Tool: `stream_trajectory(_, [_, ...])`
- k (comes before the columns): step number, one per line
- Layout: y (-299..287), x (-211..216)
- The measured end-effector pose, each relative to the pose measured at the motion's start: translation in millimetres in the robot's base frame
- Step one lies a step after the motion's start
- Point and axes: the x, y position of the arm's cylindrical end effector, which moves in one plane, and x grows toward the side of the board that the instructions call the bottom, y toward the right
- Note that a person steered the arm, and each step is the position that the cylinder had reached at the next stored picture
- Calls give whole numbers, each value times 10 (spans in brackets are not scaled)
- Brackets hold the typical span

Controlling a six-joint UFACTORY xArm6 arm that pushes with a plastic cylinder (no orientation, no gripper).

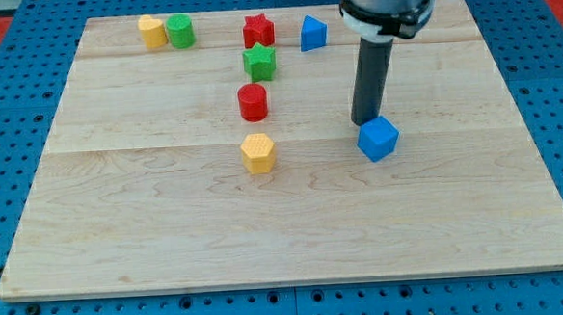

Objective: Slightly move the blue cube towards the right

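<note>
Just beyond the blue cube (377,138), at its upper-left edge, my tip (365,123) rests; no fingers here, so a rightward nudge suits.

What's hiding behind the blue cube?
Right behind the blue cube, toward the view's top, stands my tip, at the cube's upper-left edge. Whether they touch is unclear. The cube covers a little of the wooden board behind it, so that bit can't be seen.

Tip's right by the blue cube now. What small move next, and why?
Probably shift my tip a little toward the view's bottom-left, then push right. It sits at the blue cube's upper-left edge, so pushing from there would likely send the cube diagonally toward the view's bottom.
</note>
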Motion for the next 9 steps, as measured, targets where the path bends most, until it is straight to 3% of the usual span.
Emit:
stream_trajectory(1, [-289, -66])
stream_trajectory(5, [-291, 125])
stream_trajectory(9, [396, 125])
